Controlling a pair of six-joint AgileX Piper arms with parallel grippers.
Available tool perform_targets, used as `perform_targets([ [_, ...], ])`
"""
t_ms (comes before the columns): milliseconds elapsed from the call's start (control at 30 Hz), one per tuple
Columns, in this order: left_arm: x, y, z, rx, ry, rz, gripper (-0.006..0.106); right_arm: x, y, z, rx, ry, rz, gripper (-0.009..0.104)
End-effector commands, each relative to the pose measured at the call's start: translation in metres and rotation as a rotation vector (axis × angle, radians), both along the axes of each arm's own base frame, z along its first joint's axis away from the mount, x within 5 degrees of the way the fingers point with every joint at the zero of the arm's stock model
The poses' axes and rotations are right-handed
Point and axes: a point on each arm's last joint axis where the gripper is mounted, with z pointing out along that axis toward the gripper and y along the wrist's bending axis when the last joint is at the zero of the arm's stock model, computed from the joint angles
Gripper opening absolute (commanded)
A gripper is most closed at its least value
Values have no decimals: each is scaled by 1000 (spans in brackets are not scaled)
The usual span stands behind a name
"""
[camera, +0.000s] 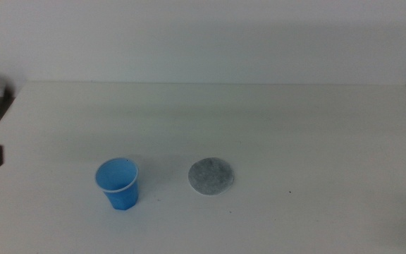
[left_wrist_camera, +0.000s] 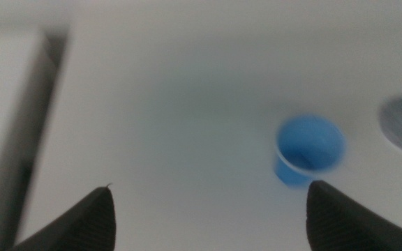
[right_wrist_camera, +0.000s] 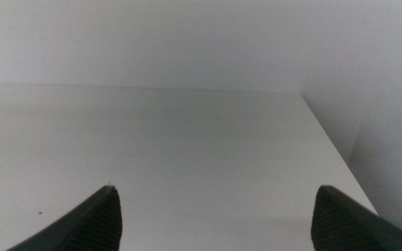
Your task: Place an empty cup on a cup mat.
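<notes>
A bright blue faceted cup [camera: 118,183] stands upright, mouth up, beside the speckled grey cup mat [camera: 211,176] on the white surface [camera: 294,134]; left gripper [left_wrist_camera: 208,209] and right gripper [right_wrist_camera: 215,209] jaws spread apart.

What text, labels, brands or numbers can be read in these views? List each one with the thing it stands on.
None: no readable text, label, brand, number or sign shows in any view.
The cup is plain blue with a white rim, unprinted.
The cup mat shows only grey speckle, no lettering.
The table is bare white, unmarked.
The left gripper and right gripper show dark, unlabelled jaws, open.
The left wrist view is blurred, so fine print there could not be read anyway.
</notes>
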Motion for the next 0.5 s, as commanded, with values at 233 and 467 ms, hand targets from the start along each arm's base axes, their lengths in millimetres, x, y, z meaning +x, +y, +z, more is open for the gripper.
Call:
perform_targets([
  [233, 100, -16, -6, -105, 479, -26, 94, 0, 0, 0, -10, -8, 2, 93],
  [467, 166, -34, -65, -239, 665, -11, 94, 0, 0, 0, -10, -8, 2, 93],
])
